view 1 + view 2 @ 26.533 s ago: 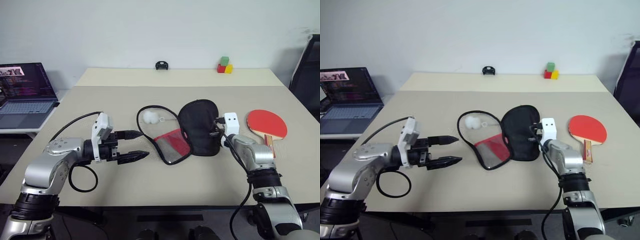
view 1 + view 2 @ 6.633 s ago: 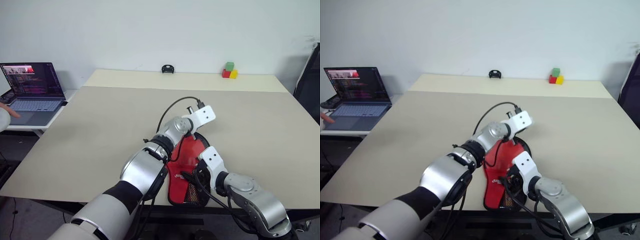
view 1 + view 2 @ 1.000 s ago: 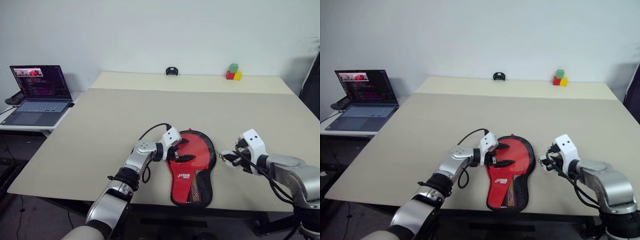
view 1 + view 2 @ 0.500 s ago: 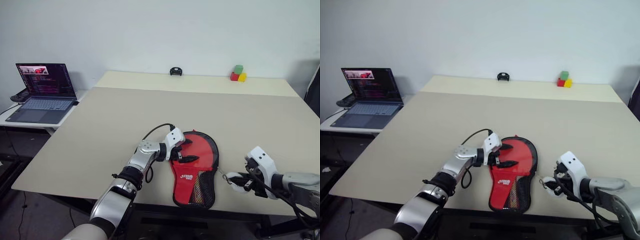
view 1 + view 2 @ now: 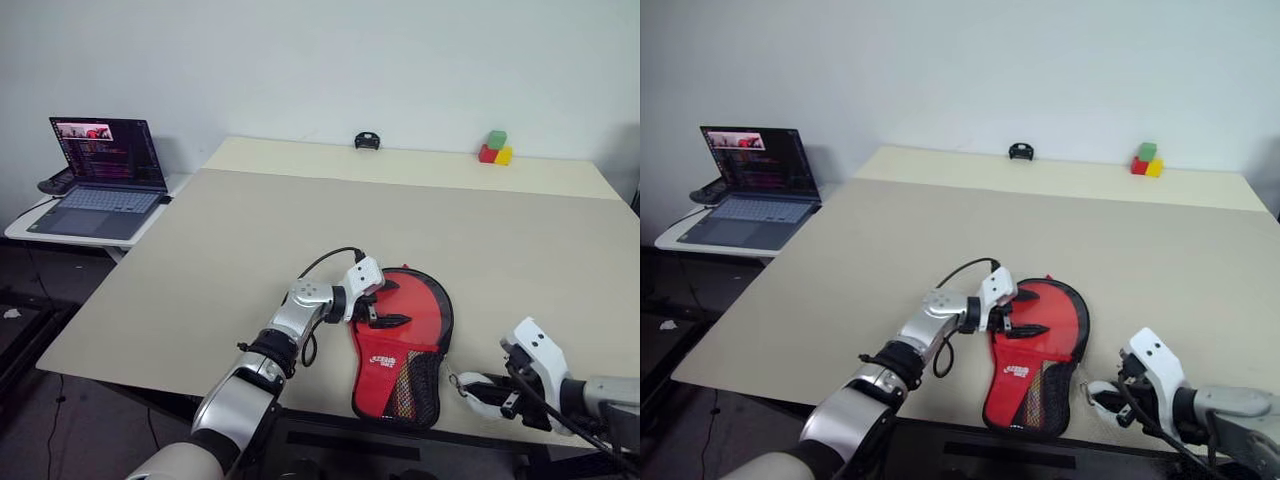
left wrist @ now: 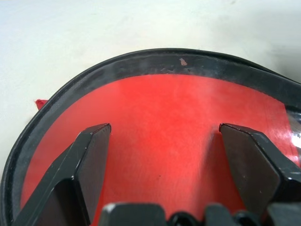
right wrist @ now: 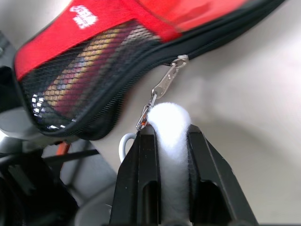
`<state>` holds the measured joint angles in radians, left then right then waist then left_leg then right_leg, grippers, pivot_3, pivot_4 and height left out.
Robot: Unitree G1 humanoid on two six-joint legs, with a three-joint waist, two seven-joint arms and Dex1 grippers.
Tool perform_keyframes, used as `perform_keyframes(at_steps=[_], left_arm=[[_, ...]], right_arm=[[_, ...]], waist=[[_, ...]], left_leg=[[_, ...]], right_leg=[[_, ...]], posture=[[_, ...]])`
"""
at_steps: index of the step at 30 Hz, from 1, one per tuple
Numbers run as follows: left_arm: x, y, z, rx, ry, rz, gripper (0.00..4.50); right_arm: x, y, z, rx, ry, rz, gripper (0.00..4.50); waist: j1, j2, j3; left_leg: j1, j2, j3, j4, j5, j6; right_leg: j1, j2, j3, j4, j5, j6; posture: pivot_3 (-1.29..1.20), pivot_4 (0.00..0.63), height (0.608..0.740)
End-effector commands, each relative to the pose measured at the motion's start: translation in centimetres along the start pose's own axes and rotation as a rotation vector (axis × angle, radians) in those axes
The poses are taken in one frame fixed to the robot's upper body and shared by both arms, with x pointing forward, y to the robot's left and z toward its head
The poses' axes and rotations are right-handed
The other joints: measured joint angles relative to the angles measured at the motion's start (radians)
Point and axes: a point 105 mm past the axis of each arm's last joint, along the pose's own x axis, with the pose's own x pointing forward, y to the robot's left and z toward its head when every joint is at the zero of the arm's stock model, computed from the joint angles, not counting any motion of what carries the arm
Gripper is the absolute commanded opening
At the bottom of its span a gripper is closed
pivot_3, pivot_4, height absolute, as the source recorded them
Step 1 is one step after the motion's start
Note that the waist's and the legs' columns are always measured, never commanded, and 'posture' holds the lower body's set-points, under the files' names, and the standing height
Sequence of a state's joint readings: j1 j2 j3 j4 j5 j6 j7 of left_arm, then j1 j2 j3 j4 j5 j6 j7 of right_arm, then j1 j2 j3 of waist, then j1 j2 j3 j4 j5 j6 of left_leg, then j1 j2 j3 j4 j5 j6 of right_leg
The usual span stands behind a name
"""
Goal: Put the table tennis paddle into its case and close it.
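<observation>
Where the beige surface [image 5: 250, 230] meets its near edge, the case [image 5: 405, 345] lies flat with its red side up, a paddle-shaped soft fabric pouch rimmed in black zipper edging, its narrow handle end toward the edge. Its lower part carries a black mesh pocket [image 7: 89, 70] beneath a small white logo [image 5: 381, 361], and striped red and yellow colours show through the mesh there; whether the table tennis paddle is fully inside cannot be told beyond that. The left gripper [image 5: 385, 309] rests over the round upper part of the case, its two black fingers [image 6: 89, 165] spread apart on the smooth red fabric and grasping nothing. The right gripper [image 5: 482, 392] sits just off the case's right side near the surface edge, its fingers [image 7: 141, 179] clenched on a fluffy white pull tab [image 7: 170, 127] that hangs by a small metal clasp [image 7: 164, 87] from the zipper edging. A laptop [image 5: 100, 175] stands open on a side table, and small coloured blocks [image 5: 495, 148] sit at the far edge.
</observation>
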<state>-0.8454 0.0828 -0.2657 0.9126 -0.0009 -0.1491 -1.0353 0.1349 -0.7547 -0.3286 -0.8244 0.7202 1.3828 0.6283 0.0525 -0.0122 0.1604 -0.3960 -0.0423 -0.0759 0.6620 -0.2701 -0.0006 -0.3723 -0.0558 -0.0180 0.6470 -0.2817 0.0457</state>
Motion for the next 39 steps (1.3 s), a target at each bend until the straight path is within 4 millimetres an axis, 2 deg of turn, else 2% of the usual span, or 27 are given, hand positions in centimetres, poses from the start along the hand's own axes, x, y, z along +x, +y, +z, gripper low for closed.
perform_keyframes(at_steps=[1,8,14,19,25,33,39], left_arm=[[0.4,-1.4,-3.0,-0.049,0.104,-0.036,4.01],[1.0,-2.0,-2.9,-0.027,0.122,-0.086,4.01],[1.7,-2.4,-2.8,-0.018,0.126,-0.109,4.01],[2.3,-2.7,-2.5,-0.01,0.126,-0.124,4.01],[2.8,-2.8,-2.1,0.002,0.123,-0.135,4.01],[3.2,-2.7,-1.7,0.011,0.121,-0.134,4.01],[3.2,-2.7,-1.7,0.011,0.117,-0.126,4.01]], right_arm=[[0.1,1.8,-0.3,-0.015,0.012,0.065,0.26],[-0.3,2.2,-0.9,0.005,0.02,0.068,0.26],[-1.0,3.6,-1.6,0.015,0.035,0.126,0.26],[-1.0,5.7,-2.5,0.034,0.04,0.199,0.26],[-0.1,7.6,-3.4,0.077,0.033,0.239,0.26],[0.8,8.6,-3.6,0.097,0.015,0.254,0.26],[1.8,7.2,-3.0,0.103,-0.021,0.181,0.26]], waist=[[0.0,0.0,0.0],[0.0,0.0,-0.001],[0.0,-0.001,-0.002],[0.0,-0.002,-0.003],[0.0,-0.003,-0.003],[-0.002,-0.003,-0.004],[-0.005,-0.004,-0.005]], left_leg=[[0.0,0.0,0.0,0.0,0.0,0.0],[0.0,0.0,-0.001,0.0,0.0,0.0],[0.001,0.0,0.0,0.001,0.0,0.0],[0.001,0.0,-0.001,0.001,0.0,0.001],[0.002,0.0,0.0,0.001,-0.001,0.001],[0.002,0.0,0.0,0.001,-0.001,0.001],[0.003,0.0,0.0,0.001,-0.001,0.001]], right_leg=[[0.0,0.0,0.0,0.0,0.0,0.0],[0.001,0.0,-0.001,0.0,0.0,0.0],[0.001,0.0,-0.001,0.001,0.0,0.0],[0.002,0.0,-0.001,0.0,0.0,0.001],[0.002,0.0,-0.001,0.0,0.0,0.001],[0.002,0.0,-0.001,0.001,-0.001,0.001],[0.002,0.001,0.0,0.001,-0.001,0.001]], posture=[[0.0,0.15,0.74],[0.0,0.15,0.74],[0.0,0.15,0.74],[0.0,0.15,0.74],[0.0,0.15,0.74],[0.0,0.15,0.74],[0.0,0.15,0.74]])
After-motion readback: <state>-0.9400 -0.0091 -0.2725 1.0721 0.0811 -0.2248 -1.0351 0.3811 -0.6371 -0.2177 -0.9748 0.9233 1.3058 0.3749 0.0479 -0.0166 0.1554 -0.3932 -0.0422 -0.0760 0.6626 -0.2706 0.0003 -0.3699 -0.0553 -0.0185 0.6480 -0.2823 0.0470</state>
